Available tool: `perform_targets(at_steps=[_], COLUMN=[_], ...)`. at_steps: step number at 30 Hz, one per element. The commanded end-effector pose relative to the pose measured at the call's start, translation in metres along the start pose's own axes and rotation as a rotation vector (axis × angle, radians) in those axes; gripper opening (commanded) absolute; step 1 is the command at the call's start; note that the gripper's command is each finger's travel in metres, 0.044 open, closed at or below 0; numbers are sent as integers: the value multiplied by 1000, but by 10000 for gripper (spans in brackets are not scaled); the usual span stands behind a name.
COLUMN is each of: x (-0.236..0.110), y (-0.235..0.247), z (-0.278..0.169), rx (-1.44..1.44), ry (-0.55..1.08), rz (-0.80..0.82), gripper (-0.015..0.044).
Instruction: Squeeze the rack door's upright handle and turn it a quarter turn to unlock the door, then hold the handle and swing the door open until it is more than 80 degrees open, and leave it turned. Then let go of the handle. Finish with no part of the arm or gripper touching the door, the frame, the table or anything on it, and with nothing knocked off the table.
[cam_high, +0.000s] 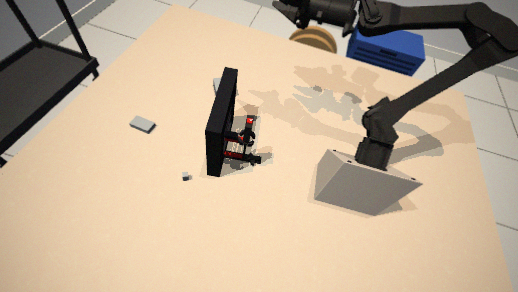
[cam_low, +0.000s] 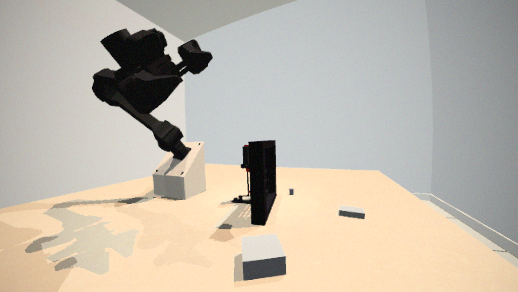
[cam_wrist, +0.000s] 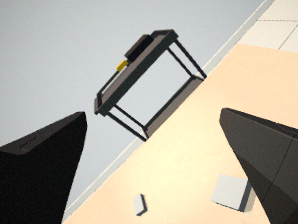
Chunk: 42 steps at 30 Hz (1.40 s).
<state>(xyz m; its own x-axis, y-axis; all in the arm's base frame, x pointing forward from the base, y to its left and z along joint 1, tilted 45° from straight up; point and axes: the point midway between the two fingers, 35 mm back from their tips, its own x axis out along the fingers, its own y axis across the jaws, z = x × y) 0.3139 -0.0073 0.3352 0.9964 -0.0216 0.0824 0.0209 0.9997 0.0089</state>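
Note:
The black rack frame (cam_high: 215, 145) (cam_low: 262, 185) stands upright on the table. Its dark door with red bars (cam_high: 234, 155) is on the frame's side facing the arm base. Its exact angle, and whether it is open or shut, is hard to read. The dark handle with a red end (cam_high: 248, 131) is on the door's outer part; its turn is too small to tell surely. My gripper (cam_wrist: 156, 116) is open and empty, its two fingers wide apart in the wrist view. It is high above the table, well away from the door and handle, touching nothing. Neither shows in the wrist view.
A grey block (cam_high: 143, 124) (cam_low: 351, 212) (cam_wrist: 140, 204) and a tiny cube (cam_high: 185, 176) (cam_low: 291, 191) lie beyond the frame. A larger grey block (cam_low: 264, 257) (cam_wrist: 231, 192) is partly hidden behind the frame in the top view. A cart (cam_high: 42, 65) (cam_wrist: 137, 70) stands off the table.

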Motion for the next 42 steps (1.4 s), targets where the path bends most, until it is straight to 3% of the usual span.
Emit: perform_targets(at_steps=[1, 4, 22, 42], x=[1, 8, 35, 10], y=[0, 5, 55, 93], z=[-1, -14, -114, -209], rx=[1, 20, 56, -148], ry=[5, 75, 554, 1074], rz=[0, 0, 12, -112], gripper=[374, 295, 294, 294])
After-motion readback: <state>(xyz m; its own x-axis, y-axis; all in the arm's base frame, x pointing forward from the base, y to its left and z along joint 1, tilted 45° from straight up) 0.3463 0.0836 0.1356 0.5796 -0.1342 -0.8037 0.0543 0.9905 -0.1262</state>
